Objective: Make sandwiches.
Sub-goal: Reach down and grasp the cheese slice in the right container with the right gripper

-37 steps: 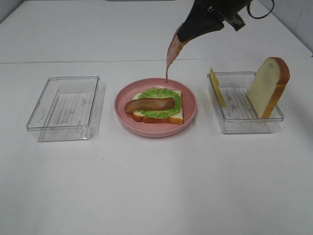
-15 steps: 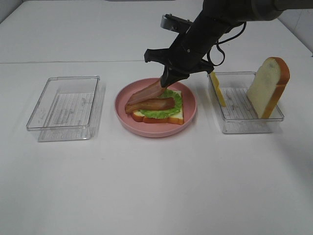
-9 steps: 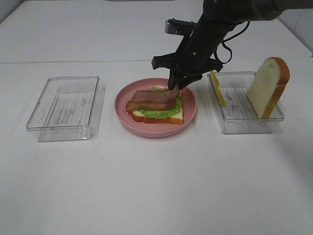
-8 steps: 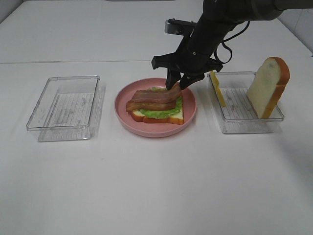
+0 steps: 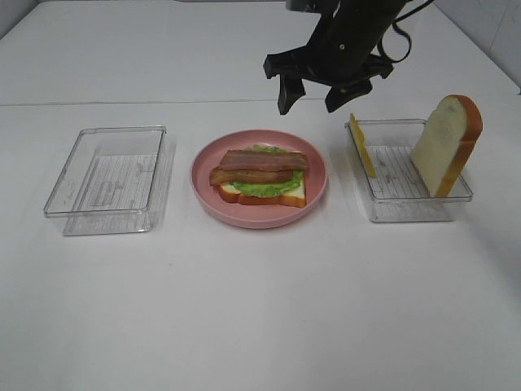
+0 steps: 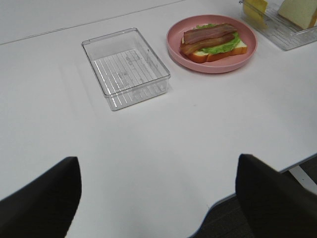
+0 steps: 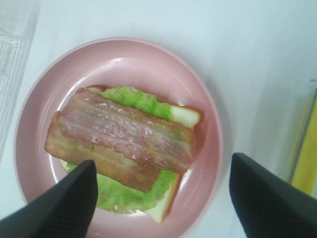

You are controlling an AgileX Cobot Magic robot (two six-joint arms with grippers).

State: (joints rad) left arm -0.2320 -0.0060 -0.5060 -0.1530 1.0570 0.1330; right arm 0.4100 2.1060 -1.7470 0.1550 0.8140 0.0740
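Hovering rt pincer, jaws apart, bacon stacked

We count 2 bacon strips, stacked. 2 bread slices: one on plate, one upright in tray. 1 lettuce leaf. 1 cheese slice. 1 pink plate. 2 clear trays: we note one empty, one holding bread plus cheese.

Black arm, black right gripper, seemingly matte
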